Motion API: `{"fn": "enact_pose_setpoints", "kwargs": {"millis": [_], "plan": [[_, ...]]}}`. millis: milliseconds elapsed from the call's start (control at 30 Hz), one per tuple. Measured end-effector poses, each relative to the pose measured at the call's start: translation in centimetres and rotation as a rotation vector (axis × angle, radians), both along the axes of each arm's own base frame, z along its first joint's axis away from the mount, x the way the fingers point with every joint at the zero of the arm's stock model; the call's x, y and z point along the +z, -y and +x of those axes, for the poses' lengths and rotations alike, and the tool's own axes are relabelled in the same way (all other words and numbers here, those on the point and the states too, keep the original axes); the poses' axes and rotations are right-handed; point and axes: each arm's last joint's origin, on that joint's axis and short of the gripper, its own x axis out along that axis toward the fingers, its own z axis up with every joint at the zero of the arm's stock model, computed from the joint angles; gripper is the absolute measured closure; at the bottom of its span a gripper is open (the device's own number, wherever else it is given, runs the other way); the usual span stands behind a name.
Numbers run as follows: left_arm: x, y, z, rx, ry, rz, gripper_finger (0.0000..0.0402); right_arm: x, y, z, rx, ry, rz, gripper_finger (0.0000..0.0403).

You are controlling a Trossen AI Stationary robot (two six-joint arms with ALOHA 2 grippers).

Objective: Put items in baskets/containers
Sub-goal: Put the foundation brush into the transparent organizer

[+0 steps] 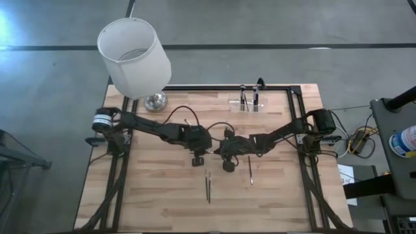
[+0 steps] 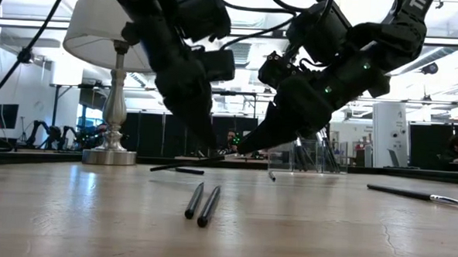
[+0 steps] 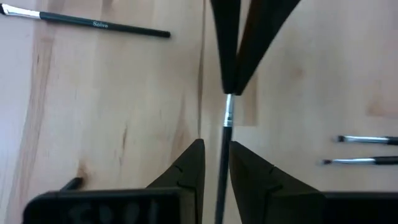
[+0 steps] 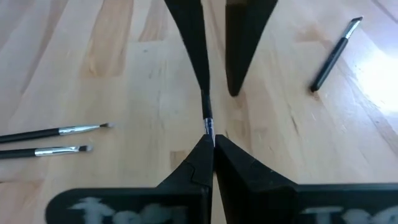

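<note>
1. The left gripper (image 1: 205, 153) and the right gripper (image 1: 220, 152) meet tip to tip at the centre of the high view, just above the pale wooden worktop (image 1: 156, 195).
2. Between them is one thin dark brush with a silver ferrule (image 3: 225, 134). In the left wrist view it runs up between the left fingers (image 3: 189, 168), which stand narrowly apart on either side of its handle.
3. The right fingers (image 4: 198, 163) are pressed fully together, pinching the brush at its silver ferrule end (image 4: 208, 124).
4. Two slim dark brushes (image 1: 208, 185) lie side by side on the worktop at lower centre of the high view, just below the grippers.
5. Another single dark brush (image 1: 250, 170) lies right of centre, near the right gripper.
6. The small clear plastic holder (image 1: 248, 103) stands at the upper centre-right of the high view, near the worktop's far edge, with a few dark sticks upright in it.
7. A big white cylindrical lampshade (image 1: 133, 55) on a silver base (image 1: 155, 100) fills the upper left.
</note>
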Motion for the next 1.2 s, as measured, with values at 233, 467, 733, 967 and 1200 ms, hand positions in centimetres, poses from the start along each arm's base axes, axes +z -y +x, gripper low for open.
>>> {"fn": "enact_pose_setpoints", "kwargs": {"millis": [233, 467, 733, 967, 1200], "plan": [[0.4, 0.2, -0.3, -0.001, -0.016, -0.070, 0.0335, 0.0, 0.0, 0.0, 0.001, 0.001, 0.000, 0.0394], [-1.1, 0.1, 0.1, 0.020, -0.053, -0.036, 0.0335, 0.2, 0.0, 0.1, 0.002, 0.008, 0.001, 0.0394], [-1.7, 0.0, 0.3, 0.021, -0.060, 0.005, 0.0335, 0.2, 0.0, 0.2, 0.003, 0.009, -0.001, 0.0394], [-1.7, 0.0, 0.3, 0.022, -0.054, 0.009, 0.0335, 0.2, -0.1, 0.2, 0.008, 0.009, 0.000, 0.0394], [-1.9, 0.1, 0.4, -0.024, -0.057, 0.010, 0.0335, 0.3, -0.3, 0.2, 0.013, 0.011, 0.001, 0.0394]]}}
